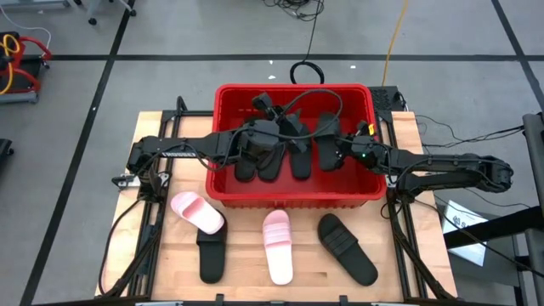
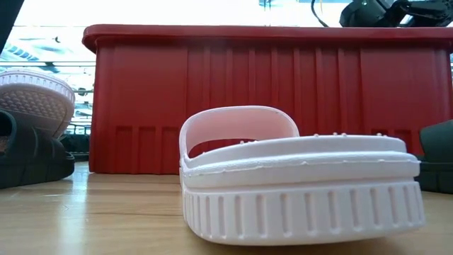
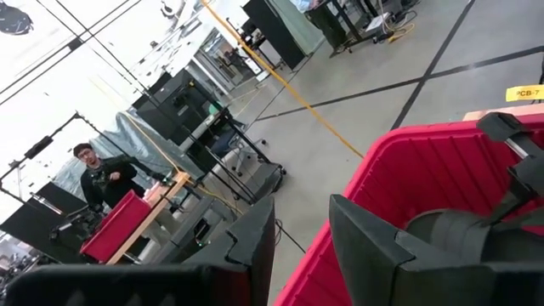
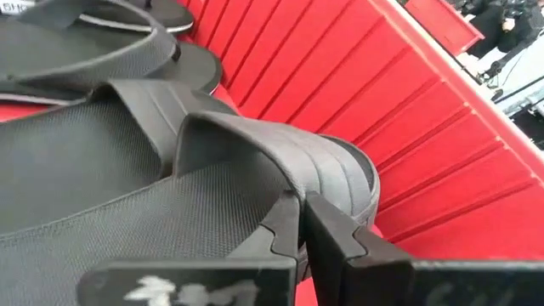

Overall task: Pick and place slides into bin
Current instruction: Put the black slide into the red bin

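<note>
The red bin (image 1: 293, 194) stands at the table's middle back and holds several black slides (image 1: 289, 153). Both arms reach into it from the sides. My left gripper (image 1: 253, 143) is open over the bin's left half, and its wrist view (image 3: 302, 246) looks out over the bin wall (image 3: 425, 161). My right gripper (image 1: 338, 153) is shut on the rightmost black slide (image 1: 328, 140). On the table in front lie a pink slide (image 1: 197, 211), resting partly on a black one (image 1: 212, 257), a second pink slide (image 1: 277, 246) and another black slide (image 1: 347, 248). My right gripper pinches the black slide's side edge (image 4: 293, 200) between its two fingers, where the broad strap (image 4: 280, 149) meets the sole. The fingers reach in from the bin's right side. The slide lies strap up beside the other black slides (image 4: 93, 42); whether it is lifted cannot be told.
In the low view the middle pink slide (image 2: 297, 177) fills the foreground before the bin's front wall (image 2: 269, 99). Cables (image 1: 306, 93) hang over the bin's back. A person (image 3: 102, 178) stands far off in the room.
</note>
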You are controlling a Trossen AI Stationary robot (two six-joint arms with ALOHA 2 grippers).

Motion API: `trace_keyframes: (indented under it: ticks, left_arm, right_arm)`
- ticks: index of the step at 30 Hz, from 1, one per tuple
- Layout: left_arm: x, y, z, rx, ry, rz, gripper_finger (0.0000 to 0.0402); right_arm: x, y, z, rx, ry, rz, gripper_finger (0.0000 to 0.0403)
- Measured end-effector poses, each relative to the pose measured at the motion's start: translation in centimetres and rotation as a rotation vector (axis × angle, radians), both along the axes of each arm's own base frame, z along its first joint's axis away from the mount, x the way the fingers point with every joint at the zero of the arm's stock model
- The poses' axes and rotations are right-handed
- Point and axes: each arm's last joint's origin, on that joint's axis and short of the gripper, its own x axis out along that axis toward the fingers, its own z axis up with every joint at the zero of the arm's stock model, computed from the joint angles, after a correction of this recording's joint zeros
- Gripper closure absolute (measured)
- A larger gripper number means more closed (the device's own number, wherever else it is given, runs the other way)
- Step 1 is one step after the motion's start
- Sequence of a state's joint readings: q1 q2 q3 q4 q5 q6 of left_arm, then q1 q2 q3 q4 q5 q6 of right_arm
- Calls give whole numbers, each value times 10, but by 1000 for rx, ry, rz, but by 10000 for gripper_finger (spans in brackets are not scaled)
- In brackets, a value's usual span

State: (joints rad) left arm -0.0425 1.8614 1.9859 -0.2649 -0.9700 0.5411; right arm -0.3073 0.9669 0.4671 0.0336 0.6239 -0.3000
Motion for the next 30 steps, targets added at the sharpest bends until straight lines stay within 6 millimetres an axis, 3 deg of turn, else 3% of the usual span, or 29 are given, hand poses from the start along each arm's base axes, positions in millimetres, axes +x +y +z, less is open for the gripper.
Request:
trace_keyframes:
  ticks: [14, 22, 30]
  left_arm:
    - [0, 4, -2, -19, -4, 2, 279]
    - [-4, 55, -26, -277, 74, -127, 279]
    - [-13, 97, -31, -338, 121, -131, 279]
  right_arm:
    - [-1, 0, -2, 6, 14, 0, 400]
    - [0, 0, -1, 14, -15, 4, 399]
    - [2, 1, -7, 79, -6, 40, 399]
